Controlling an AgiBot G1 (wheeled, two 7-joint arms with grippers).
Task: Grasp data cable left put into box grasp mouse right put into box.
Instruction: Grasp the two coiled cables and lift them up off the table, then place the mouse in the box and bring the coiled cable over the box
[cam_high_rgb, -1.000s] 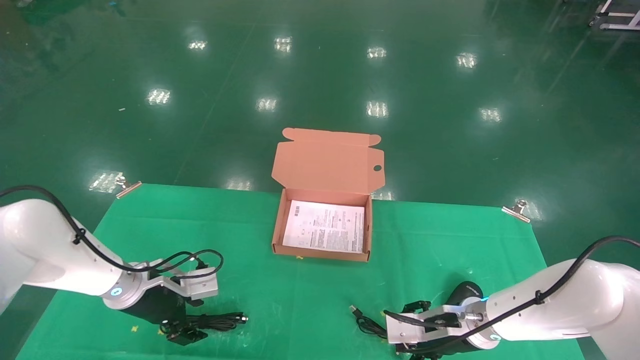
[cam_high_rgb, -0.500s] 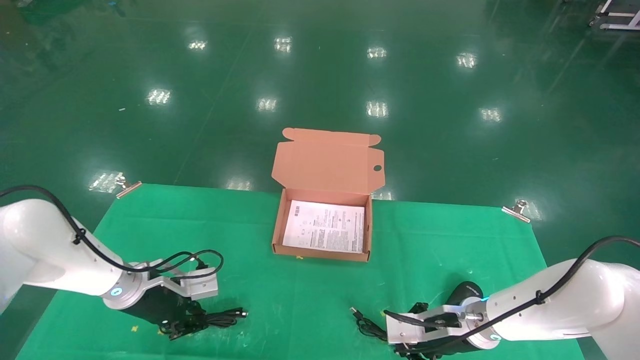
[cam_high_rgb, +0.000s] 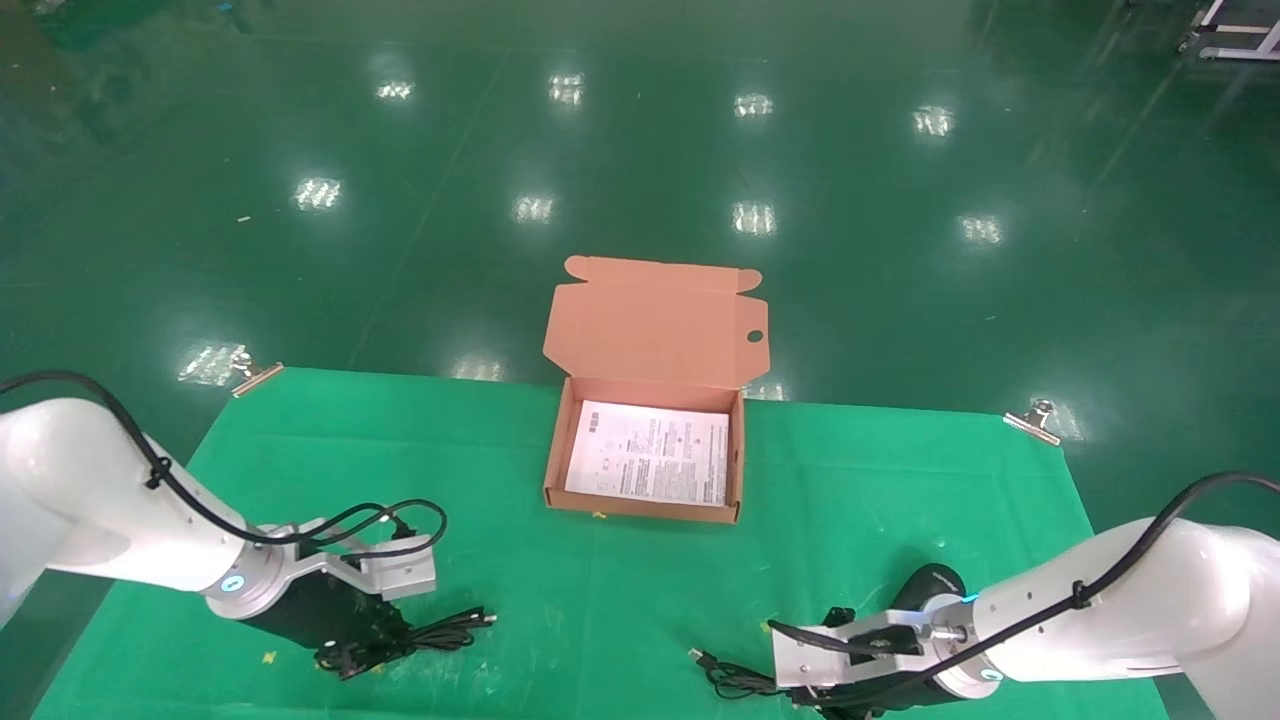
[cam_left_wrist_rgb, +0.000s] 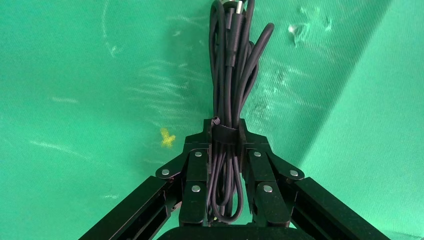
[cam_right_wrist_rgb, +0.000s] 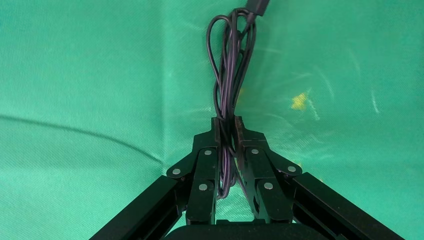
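The data cable, a thick black strapped bundle, lies at the front left of the green cloth. My left gripper is shut on it; the left wrist view shows the jaws clamped at the strap, with the bundle reaching away. The black mouse sits behind my right wrist. My right gripper is shut on the mouse's thin coiled cord, whose plug end shows on the cloth. The open box stands at the middle back, holding only its white sheet.
The box lid stands up behind the box. Metal clips hold the cloth at the back corners. A yellow mark lies near the left gripper. Green floor lies beyond the table.
The cable's free end has shifted a little in my left gripper. The mouse cord's plug has slid toward the front edge as my right gripper closed on the cord.
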